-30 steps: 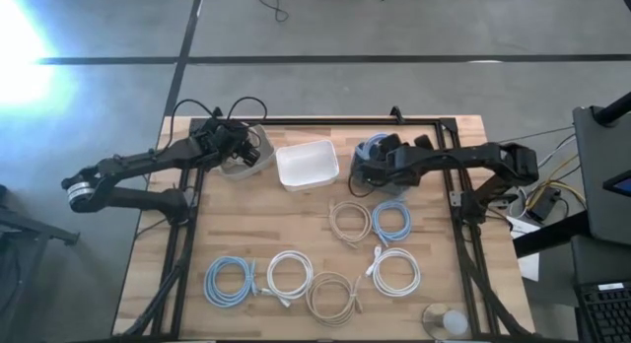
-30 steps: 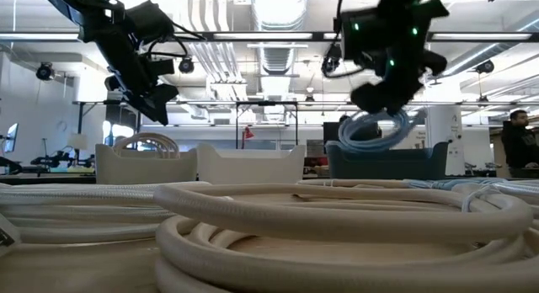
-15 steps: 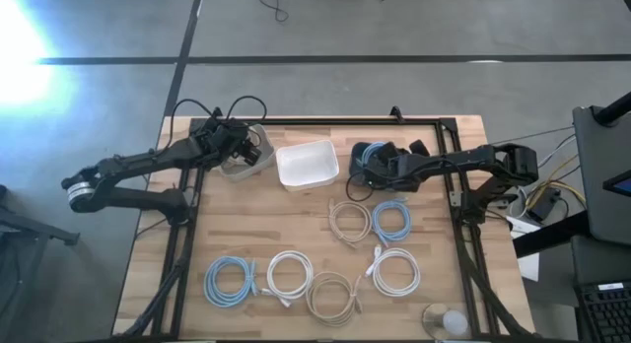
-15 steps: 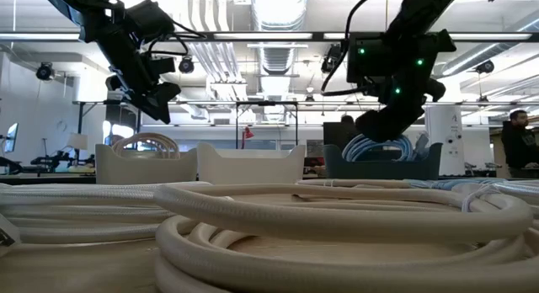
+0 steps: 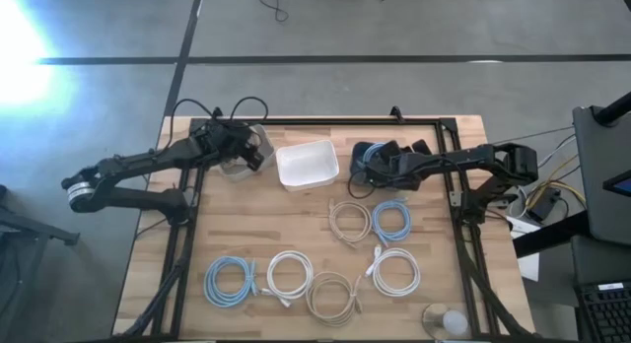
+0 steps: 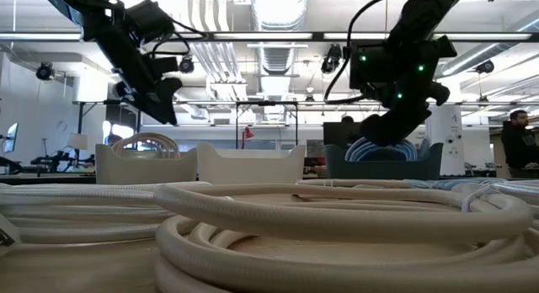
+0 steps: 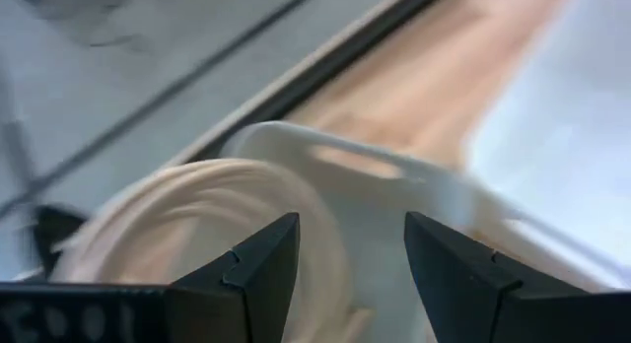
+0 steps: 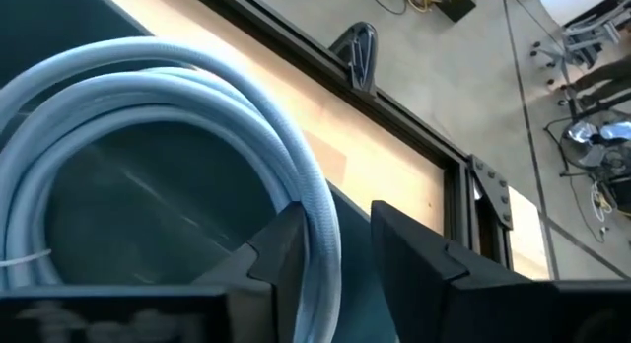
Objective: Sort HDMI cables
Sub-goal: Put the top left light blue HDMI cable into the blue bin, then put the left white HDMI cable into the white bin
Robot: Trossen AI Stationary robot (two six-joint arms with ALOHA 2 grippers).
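Three bins stand in a row at the table's far side. The pale left bin (image 5: 237, 166) holds a beige HDMI cable (image 7: 197, 215), and my left gripper (image 7: 350, 264) hangs open just above it. The white middle bin (image 5: 308, 166) shows nothing inside. In the dark blue right bin (image 5: 361, 158) lies a light blue coil (image 8: 148, 106). My right gripper (image 8: 340, 235) is down in that bin, fingers parted, with one side of the coil between them. Several more coils lie flat on the wood nearer the front: beige (image 5: 347, 221), light blue (image 5: 391, 222), white (image 5: 395, 272). My right gripper comes slanting down into the dark blue bin from the table's right. The coil's near strand (image 8: 323, 254) runs between the parted fingers, close against one finger (image 8: 281, 244). I cannot tell whether it still touches. The coil rests in the bin.
More coils lie near the front left: light blue (image 5: 230, 280), white (image 5: 289, 276), beige (image 5: 332, 296). A round clear object (image 5: 444, 321) sits at the front right corner. Black frame rails (image 5: 458, 215) run along the table's sides. A person (image 6: 514, 137) stands far back in the room.
My right gripper has gone down into the dark blue bin with the light blue coil. The coil hung below the fingers above the bin's rim a second ago and now lies inside the bin.
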